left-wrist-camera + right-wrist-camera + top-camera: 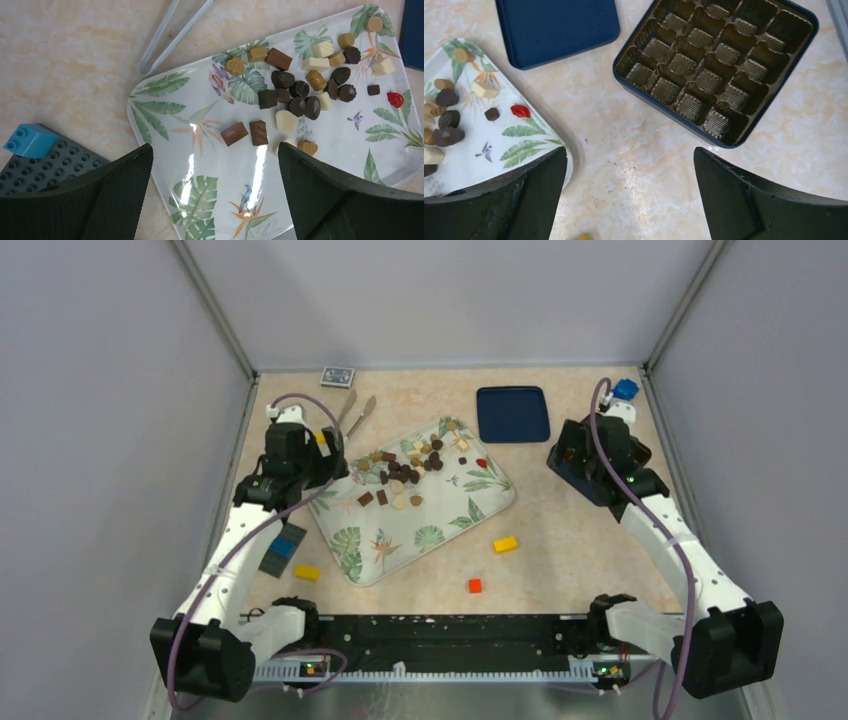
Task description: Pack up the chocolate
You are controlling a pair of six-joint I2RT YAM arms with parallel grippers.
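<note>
We read the tray [325,145] as smooth and glossy, with a hard glare streak across the leaf print. Table [65,65]: marbled beige, smooth, low sheen, a few dark specks. Chocolate [283,79]: smooth moulded pieces, the dark ones slightly shiny, the cream ones duller. Red piece [395,99]: glossy. Tongs [170,35]: silvery-grey metal. Baseplate [55,162]: dark grey studded plastic, matt. Blue brick [30,140]: smooth plastic, light sheen. Box insert [704,80]: thin brown moulded plastic, shiny, ribbed cell floors. Lid [556,27]: navy, smooth, matt. Left gripper [215,150]: fingers [115,200] matt black, fine mesh texture on the inner face. Right gripper [631,150]: fingers [754,200] matt black, faintly grainy.
</note>
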